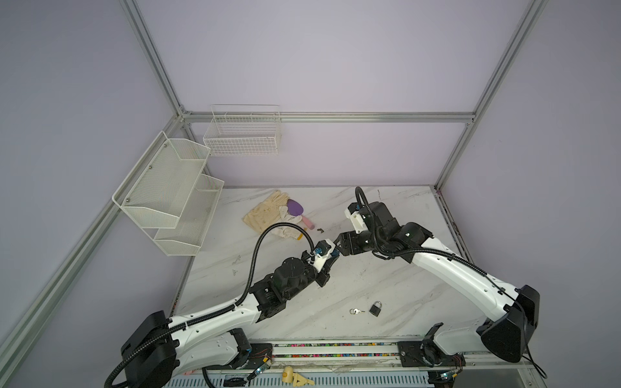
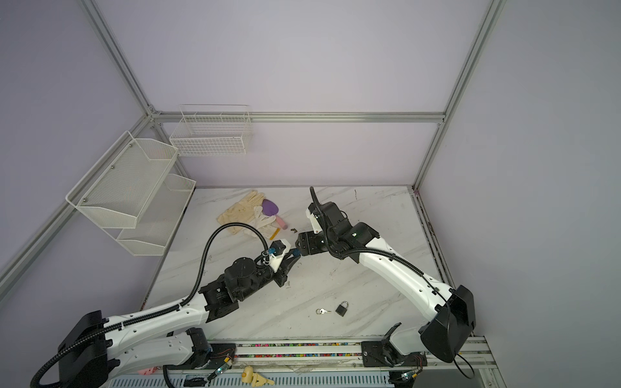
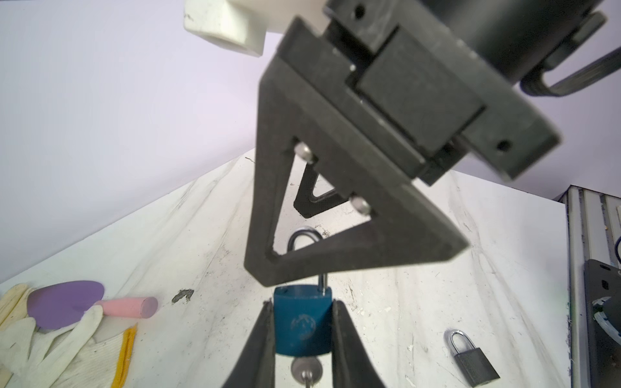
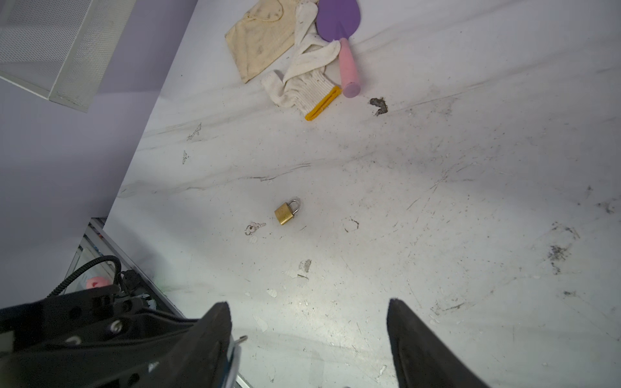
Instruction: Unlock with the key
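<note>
My left gripper (image 3: 302, 302) is shut on the body of a blue padlock (image 3: 302, 322), one finger on each side. A silver key (image 3: 306, 369) sticks out of the padlock's underside. The silver shackle (image 3: 304, 240) stands up from the body; one of its legs is hidden behind a finger of my right gripper (image 3: 282, 242). That gripper (image 4: 307, 304) is open, with the shackle (image 4: 235, 349) lying against the inside of one finger. In both top views the two grippers (image 1: 334, 253) (image 1: 337, 243) meet above the middle of the table, where the blue padlock (image 2: 295, 251) barely shows.
A black padlock (image 1: 375, 309) and a loose key (image 1: 356, 311) lie near the table's front. A gold padlock (image 4: 287, 211) with its own key (image 4: 253, 228) lies on the left side. Gloves (image 1: 268, 215) and a purple trowel (image 1: 295, 208) sit at the back. White wire shelves (image 1: 168, 195) hang on the left wall.
</note>
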Robot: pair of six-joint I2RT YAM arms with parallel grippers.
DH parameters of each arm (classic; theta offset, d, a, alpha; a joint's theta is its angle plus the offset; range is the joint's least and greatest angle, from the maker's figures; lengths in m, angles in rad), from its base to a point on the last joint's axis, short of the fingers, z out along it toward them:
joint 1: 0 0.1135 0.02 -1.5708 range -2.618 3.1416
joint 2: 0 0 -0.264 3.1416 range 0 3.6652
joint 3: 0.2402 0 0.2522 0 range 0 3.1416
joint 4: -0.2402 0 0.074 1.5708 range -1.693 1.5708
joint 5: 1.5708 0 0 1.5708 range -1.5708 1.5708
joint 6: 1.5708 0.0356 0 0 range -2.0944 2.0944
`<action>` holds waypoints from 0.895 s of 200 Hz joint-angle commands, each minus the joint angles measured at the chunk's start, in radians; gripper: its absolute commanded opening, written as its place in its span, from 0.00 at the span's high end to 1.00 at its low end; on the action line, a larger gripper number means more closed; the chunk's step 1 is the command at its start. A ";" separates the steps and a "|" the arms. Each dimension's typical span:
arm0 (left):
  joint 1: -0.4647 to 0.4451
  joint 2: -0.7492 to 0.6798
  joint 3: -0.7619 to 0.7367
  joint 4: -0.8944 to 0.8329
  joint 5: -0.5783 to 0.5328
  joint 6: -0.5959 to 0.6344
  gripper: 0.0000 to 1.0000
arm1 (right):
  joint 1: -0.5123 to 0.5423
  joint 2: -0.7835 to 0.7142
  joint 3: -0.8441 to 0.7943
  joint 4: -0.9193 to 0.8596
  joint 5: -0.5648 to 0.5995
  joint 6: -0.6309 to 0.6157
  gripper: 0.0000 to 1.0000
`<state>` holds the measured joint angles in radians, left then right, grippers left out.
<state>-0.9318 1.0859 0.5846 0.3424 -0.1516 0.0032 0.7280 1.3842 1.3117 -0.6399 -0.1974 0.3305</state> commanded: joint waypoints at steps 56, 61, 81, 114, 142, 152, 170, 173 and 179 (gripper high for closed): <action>0.003 -0.027 -0.040 0.096 -0.020 0.015 1.00 | -0.048 -0.082 -0.002 -0.047 0.044 0.017 0.23; 0.003 -0.030 -0.041 0.093 -0.013 0.016 1.00 | -0.048 -0.075 0.005 -0.055 0.058 0.014 0.23; 0.002 -0.030 -0.042 0.094 0.030 0.032 1.00 | -0.048 -0.050 0.023 -0.062 0.025 -0.019 0.23; 0.004 -0.027 -0.031 0.084 0.010 0.033 1.00 | -0.048 -0.022 0.038 -0.079 0.020 -0.030 0.23; 0.004 -0.020 -0.029 0.088 -0.011 0.034 1.00 | -0.048 -0.031 0.031 -0.078 0.013 -0.044 0.23; 0.004 -0.018 -0.029 0.094 -0.020 0.033 1.00 | -0.048 -0.035 0.029 -0.082 0.011 -0.047 0.23; 0.003 -0.013 -0.029 0.103 -0.038 0.026 1.00 | -0.049 -0.055 0.015 -0.084 0.014 -0.048 0.23; 0.004 -0.011 -0.028 0.105 -0.043 0.024 1.00 | -0.049 -0.058 0.012 -0.084 0.011 -0.046 0.23; 0.005 -0.009 -0.026 0.104 -0.050 0.021 1.00 | -0.048 -0.063 0.008 -0.083 0.006 -0.044 0.23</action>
<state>-0.9306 1.0851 0.5758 0.3771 -0.1623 0.0200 0.6804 1.3579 1.3186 -0.6941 -0.1795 0.3046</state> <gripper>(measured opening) 0.221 0.770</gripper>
